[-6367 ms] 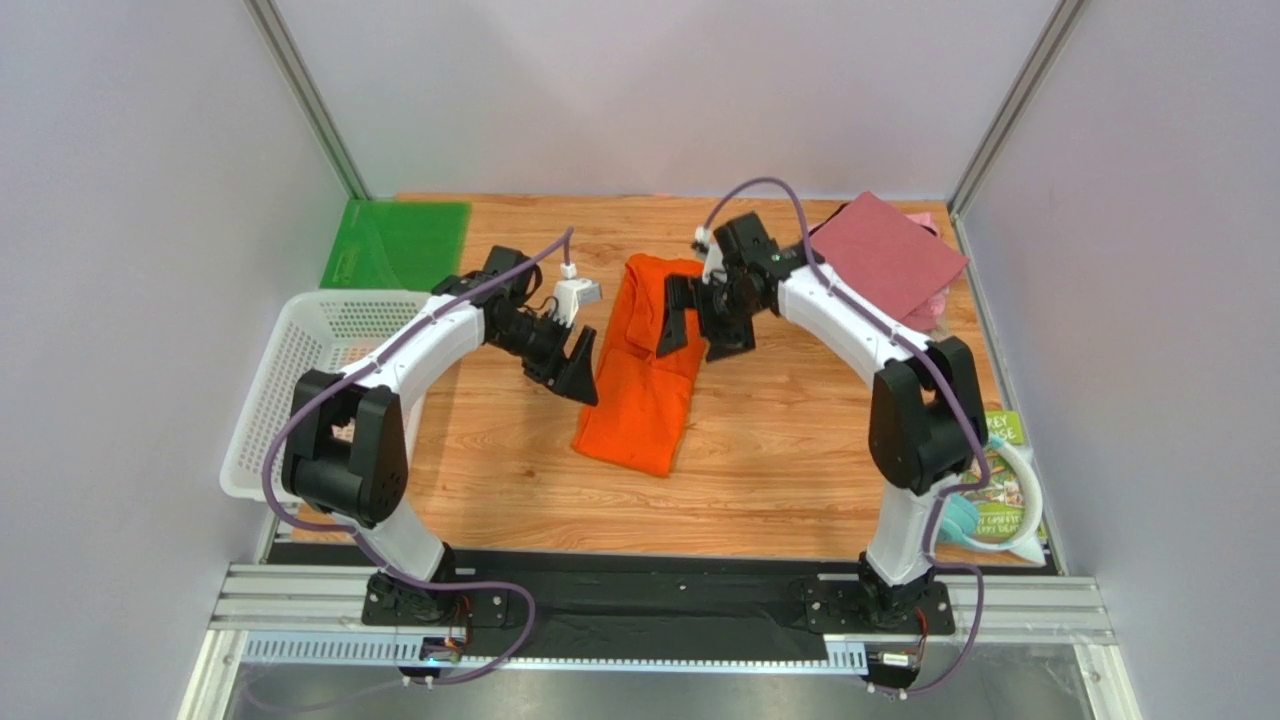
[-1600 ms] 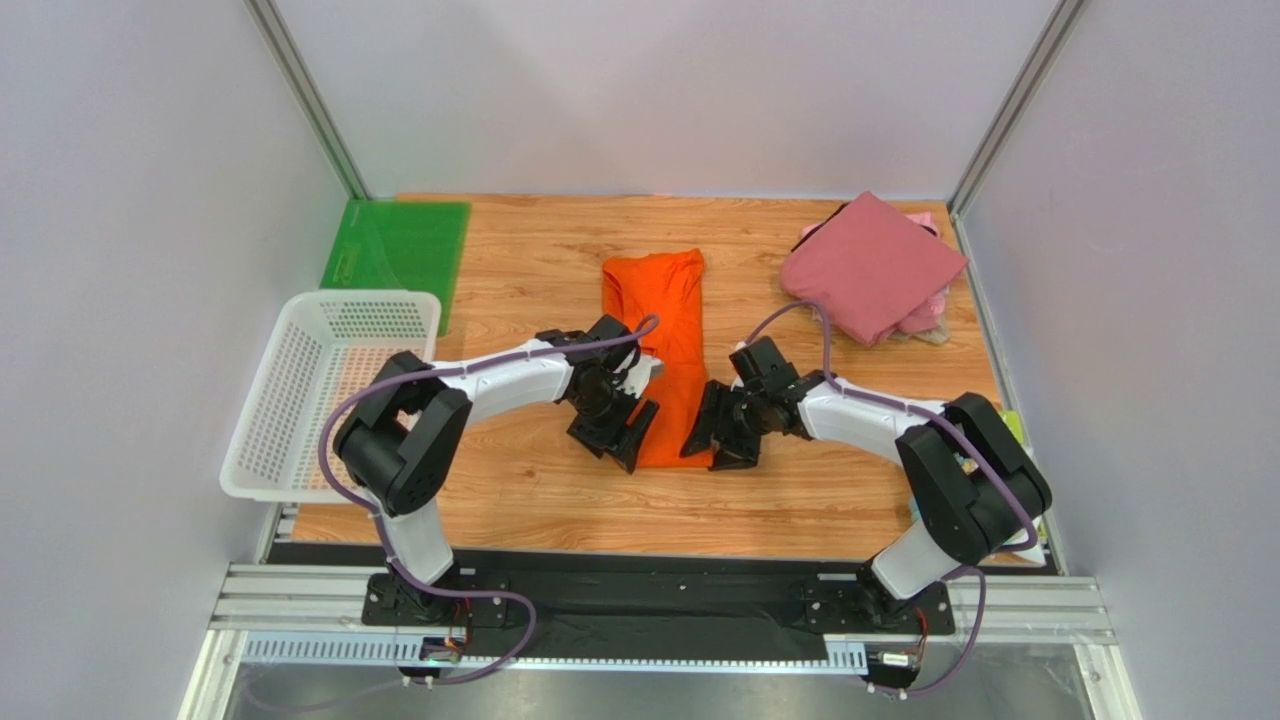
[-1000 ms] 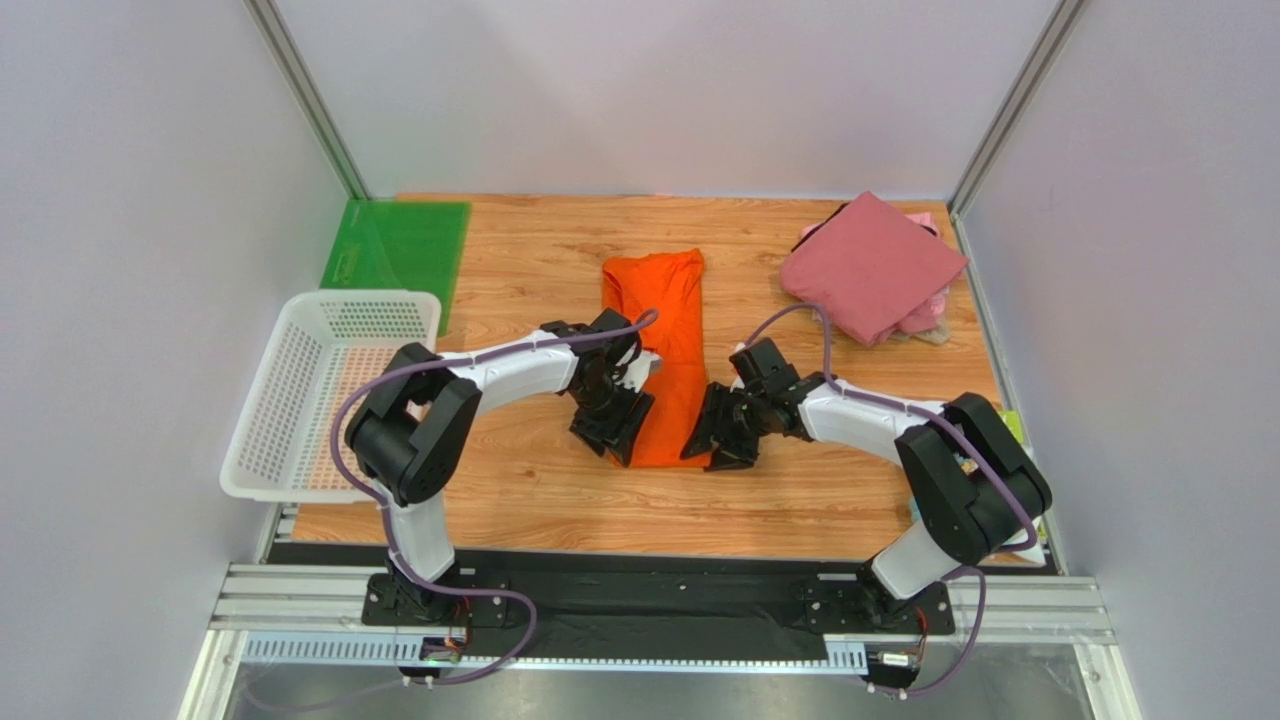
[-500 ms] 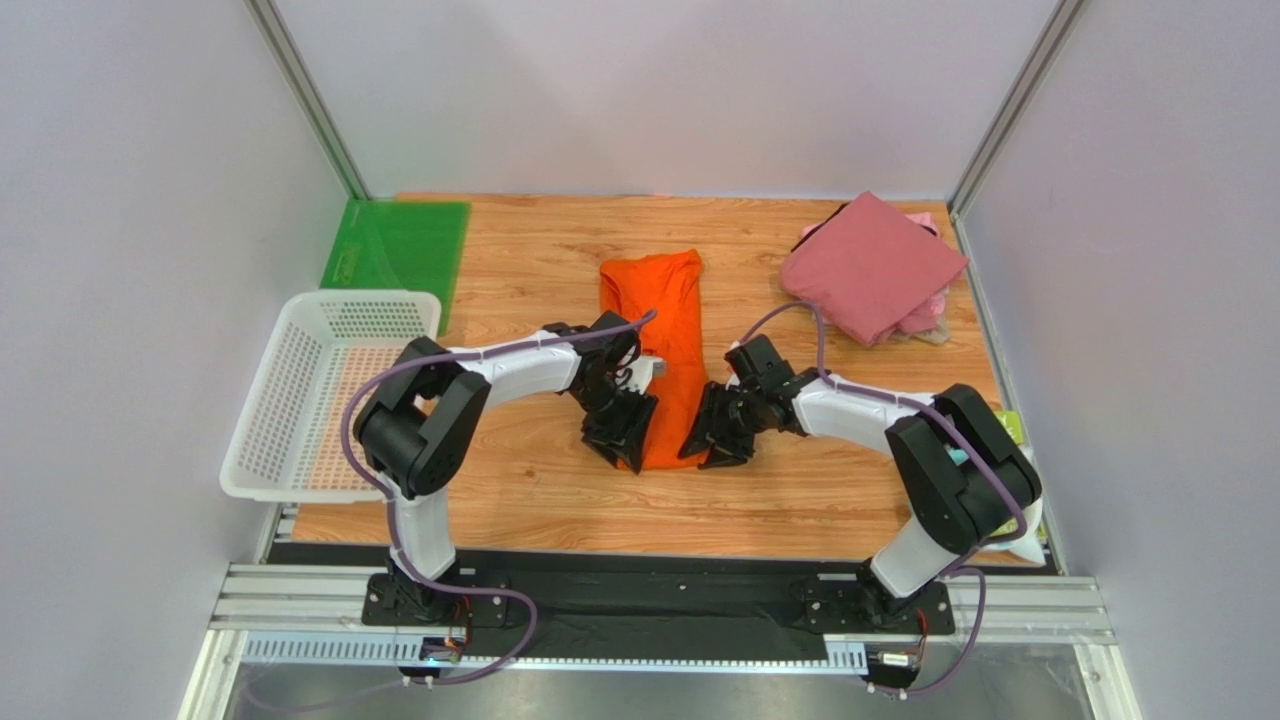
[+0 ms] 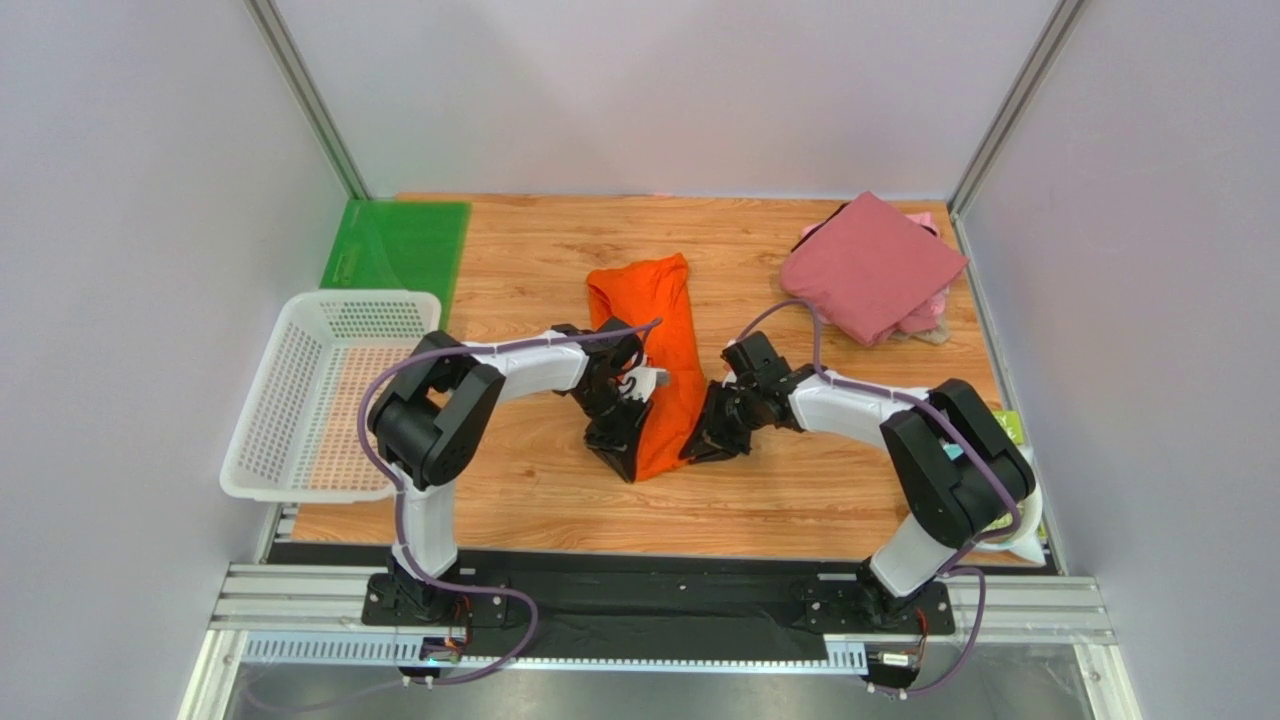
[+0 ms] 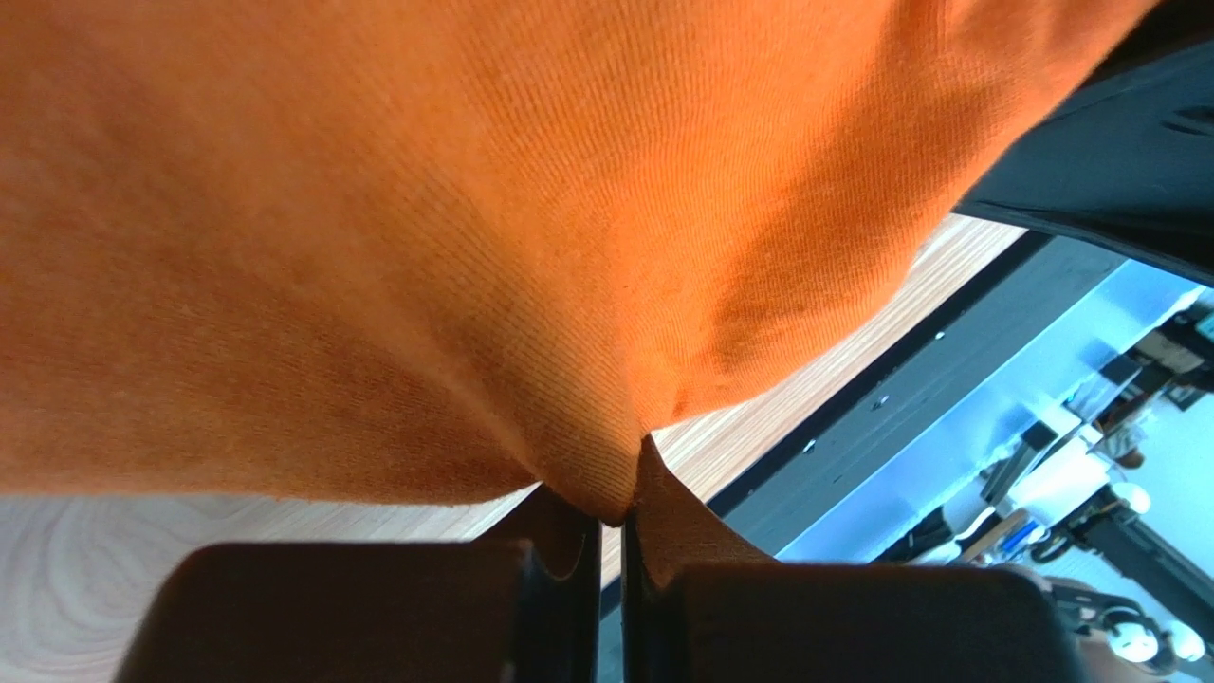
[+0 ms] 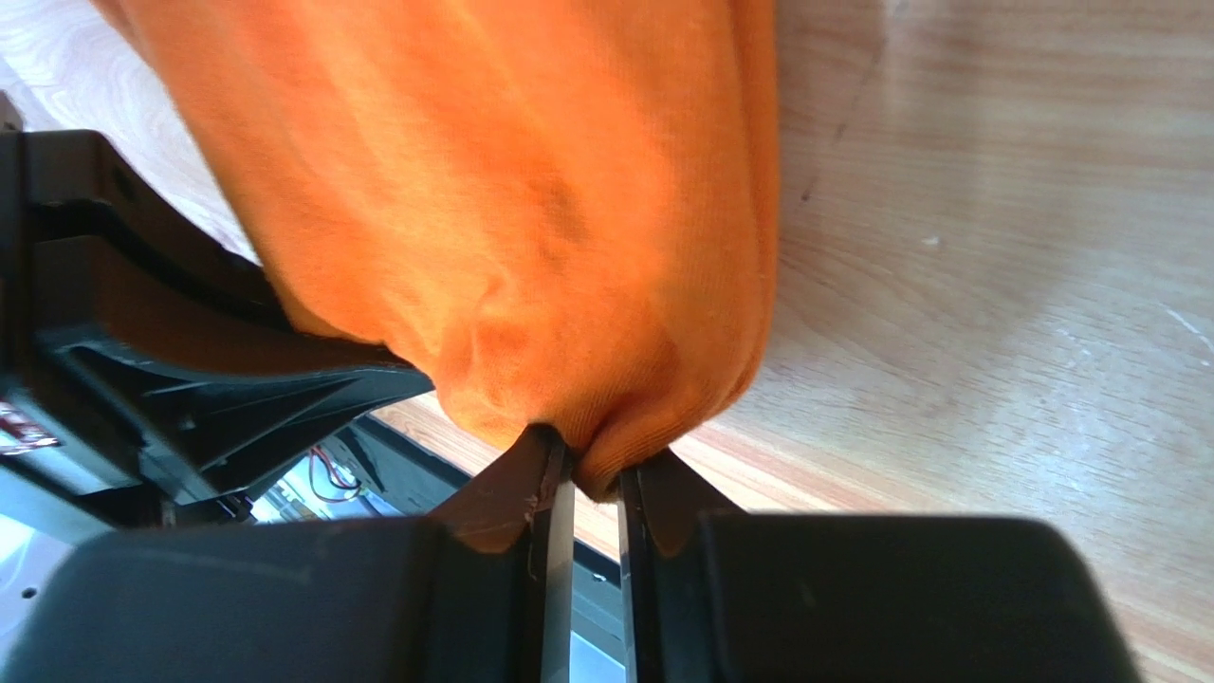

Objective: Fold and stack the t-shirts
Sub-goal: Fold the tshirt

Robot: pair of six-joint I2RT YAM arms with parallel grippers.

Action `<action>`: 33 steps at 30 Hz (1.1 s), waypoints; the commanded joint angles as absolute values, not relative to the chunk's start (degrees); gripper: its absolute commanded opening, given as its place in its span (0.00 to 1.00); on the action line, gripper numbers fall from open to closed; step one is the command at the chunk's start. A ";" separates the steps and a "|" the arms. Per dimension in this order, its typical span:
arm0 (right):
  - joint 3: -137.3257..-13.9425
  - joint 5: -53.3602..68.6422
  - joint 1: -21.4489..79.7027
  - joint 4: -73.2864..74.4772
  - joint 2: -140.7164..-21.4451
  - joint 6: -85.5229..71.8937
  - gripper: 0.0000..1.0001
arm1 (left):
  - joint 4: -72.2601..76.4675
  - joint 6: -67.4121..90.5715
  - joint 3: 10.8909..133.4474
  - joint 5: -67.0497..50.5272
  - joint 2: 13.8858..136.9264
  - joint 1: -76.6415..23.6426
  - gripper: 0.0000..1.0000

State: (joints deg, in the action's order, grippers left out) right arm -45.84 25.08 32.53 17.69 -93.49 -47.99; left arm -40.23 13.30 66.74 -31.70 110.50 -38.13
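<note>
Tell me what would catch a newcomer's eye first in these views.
The bright orange t-shirt stands out mid-table, lying as a long strip. Both grippers are shut on its near end: the left gripper and the right gripper each pinch a fold of cloth. Next come the folded dusty pink t-shirt at the far right corner and the white basket at the left edge.
</note>
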 commanded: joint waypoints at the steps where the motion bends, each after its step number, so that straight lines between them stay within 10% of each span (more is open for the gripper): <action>1: -49.22 26.01 32.43 18.01 -91.33 -46.85 0.13 | -44.99 6.07 68.11 -23.47 113.47 -35.43 0.00; 33: -43.06 26.81 36.30 21.61 -76.21 -51.50 0.11 | -77.17 -8.70 77.52 -37.79 99.93 -28.83 0.00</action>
